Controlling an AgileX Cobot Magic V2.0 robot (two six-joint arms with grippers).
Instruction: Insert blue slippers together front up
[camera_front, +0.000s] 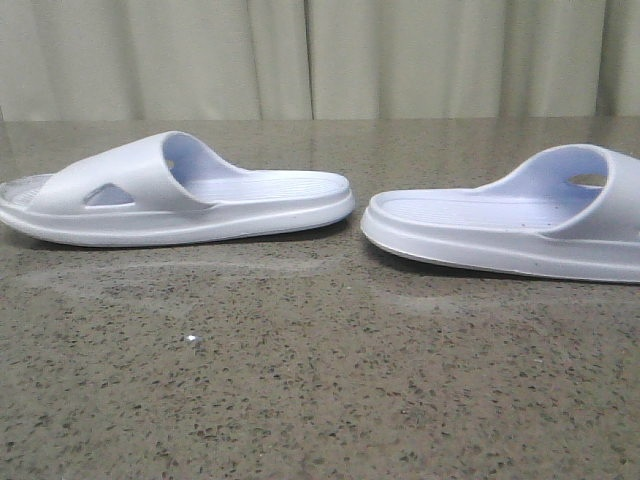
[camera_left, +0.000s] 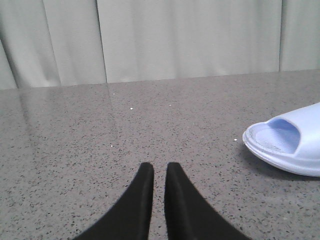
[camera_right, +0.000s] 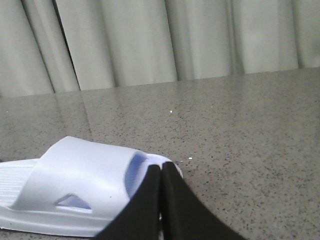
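Soft, even light; faint shadows, mild blur.

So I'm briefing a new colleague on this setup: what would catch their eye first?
Two pale blue slippers lie sole-down on the speckled stone table, heels facing across a gap: the left slipper and the right slipper, cut off by the frame edge. Each wrist view shows black fingers nearly together, the left gripper over bare table, the right gripper in front of a slipper.

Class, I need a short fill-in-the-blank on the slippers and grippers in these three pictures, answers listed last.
1. The front view shows ____ slippers on the table.
2. The left slipper and right slipper lie heel to ____.
3. The fingers of the left gripper are nearly ____.
4. The right gripper holds ____.

Answers: two; heel; shut; nothing
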